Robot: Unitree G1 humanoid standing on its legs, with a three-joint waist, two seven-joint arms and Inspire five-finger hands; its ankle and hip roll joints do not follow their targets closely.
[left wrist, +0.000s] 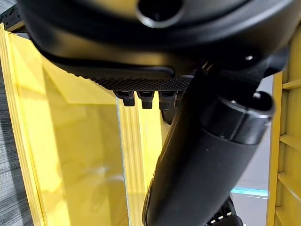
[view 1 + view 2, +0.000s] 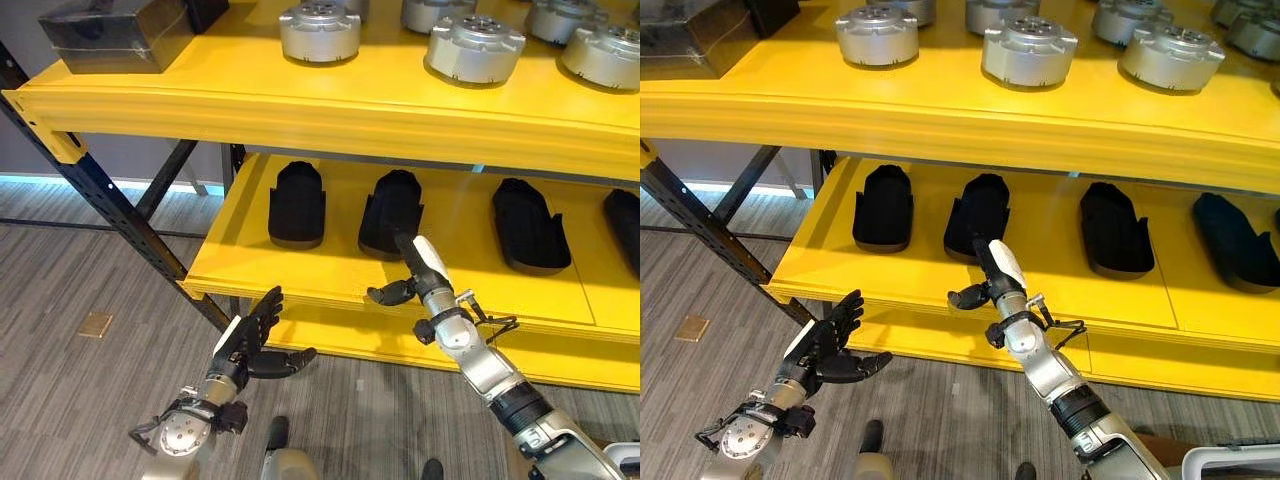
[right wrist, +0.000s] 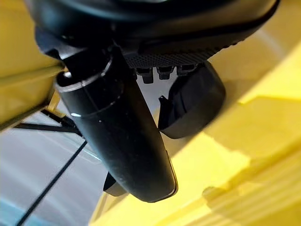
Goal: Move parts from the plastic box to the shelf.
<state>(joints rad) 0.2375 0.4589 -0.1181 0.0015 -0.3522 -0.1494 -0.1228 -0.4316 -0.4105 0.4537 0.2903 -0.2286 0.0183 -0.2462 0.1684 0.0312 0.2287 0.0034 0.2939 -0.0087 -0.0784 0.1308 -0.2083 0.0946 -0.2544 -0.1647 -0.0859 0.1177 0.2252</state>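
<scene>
lower shelf: gaps lying open between the black parts

four black parts (image 2: 297,204) (image 2: 391,211) (image 2: 529,224) (image 2: 624,228) are sitting in a row on the lower shelf (image 2: 250,265), bare yellow strips showing between them and along the front edge. the upper shelf (image 2: 300,110) is hanging over that row as a ceiling, carrying round metal parts (image 2: 320,30). the right hand (image 2: 420,262) is reaching at the front edge, its fingers straight, just before the second black part; the left hand (image 2: 255,335) is raised with its fingers spread, near the left end of that edge.

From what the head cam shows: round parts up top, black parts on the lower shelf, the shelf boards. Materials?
Round parts: look like cast or machined metal, silver-grey, dull sheen.
Black parts: matte black with no highlights, likely moulded plastic or rubber; cannot tell which.
Shelf boards: smooth glossy yellow coating with soft reflections; what lies underneath is hidden.
</scene>
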